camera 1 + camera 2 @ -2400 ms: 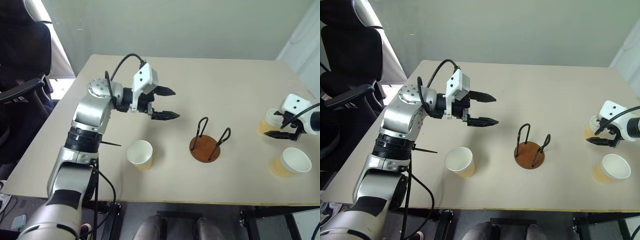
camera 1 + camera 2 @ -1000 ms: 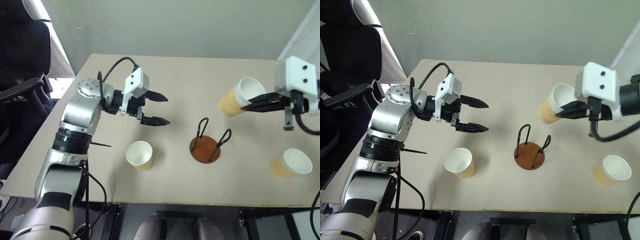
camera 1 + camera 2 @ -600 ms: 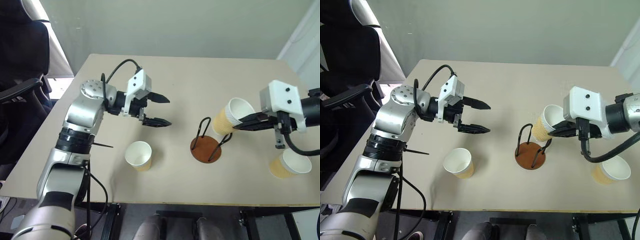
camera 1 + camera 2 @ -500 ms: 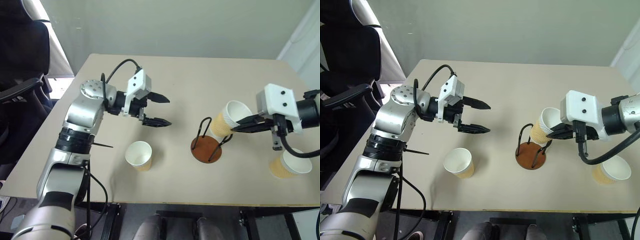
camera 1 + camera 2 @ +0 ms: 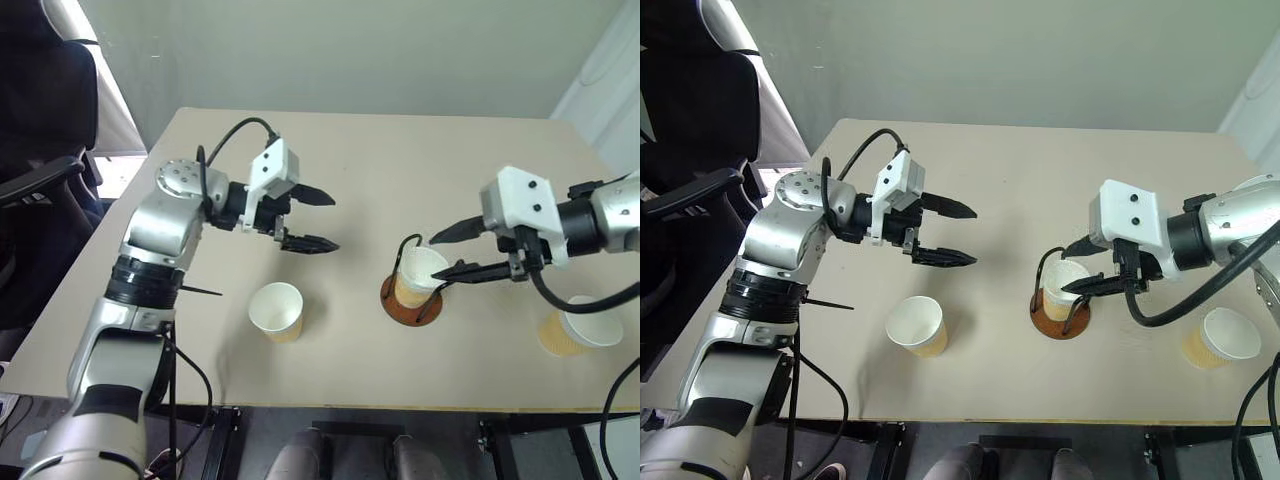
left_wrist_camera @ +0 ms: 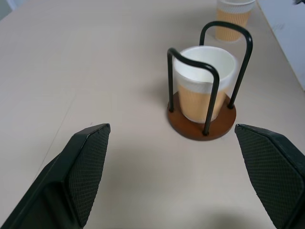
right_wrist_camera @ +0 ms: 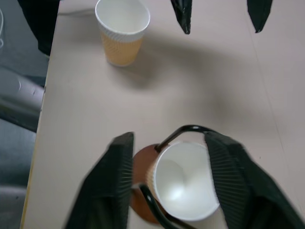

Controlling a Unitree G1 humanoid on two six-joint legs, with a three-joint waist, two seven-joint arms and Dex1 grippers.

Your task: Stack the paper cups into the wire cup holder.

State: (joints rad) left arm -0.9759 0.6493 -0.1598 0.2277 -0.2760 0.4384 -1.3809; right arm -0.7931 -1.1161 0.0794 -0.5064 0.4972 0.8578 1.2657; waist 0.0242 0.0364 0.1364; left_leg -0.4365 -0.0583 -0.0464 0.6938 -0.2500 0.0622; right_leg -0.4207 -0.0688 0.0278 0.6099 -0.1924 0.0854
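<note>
Head view: one paper cup sits upright in the wire holder, with the right tool spread apart around its rim, not gripping. If that tool pulls out crooked, a finger could snag a wire loop and tip everything.

Left wrist view: the left tool hangs wide and empty above the desk, facing the holder.

Right wrist view: the second cup stands apart on the desk; a sloppy pinch could crush it.
</note>
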